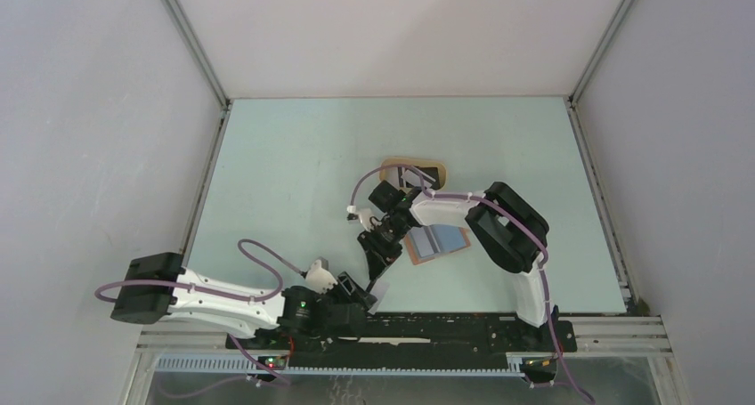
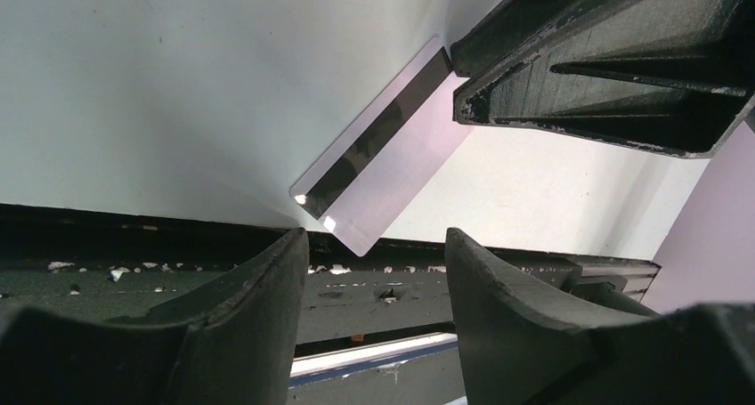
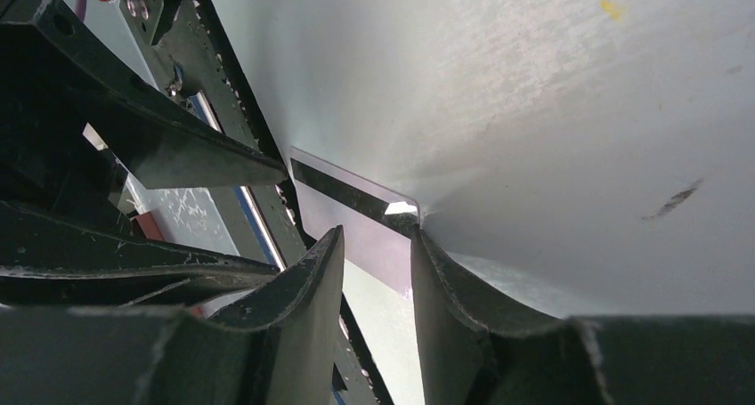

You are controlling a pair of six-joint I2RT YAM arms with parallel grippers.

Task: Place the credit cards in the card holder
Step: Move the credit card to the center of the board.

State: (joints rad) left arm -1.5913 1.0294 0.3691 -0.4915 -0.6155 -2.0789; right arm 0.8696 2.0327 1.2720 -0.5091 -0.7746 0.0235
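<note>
- One whitish credit card [image 2: 392, 165] with a dark stripe lay flat on the table with a corner jutting over the near edge, between the two arms.
- The right gripper's part-open fingers pressed on the card's far end. Pressing on that end left the striped near corner free and pointing at the other arm.
- The left gripper [image 2: 376, 240] stood with its jaws apart. The card's jutting corner sat just above the gap and touched neither finger.
- Judgement: the right gripper was probably sliding the card over the table's edge so that the left could grip it.
- The card holder [image 1: 436, 242] lay open on the table just right of the right gripper, its light blue pockets facing up and ready for loading.
- The beige tray [image 1: 436, 166] sat just beyond the holder, partly hidden by the right arm's cable.
- Risk: the card was thin and slick, and pressed down at one end only it could swivel.
</note>
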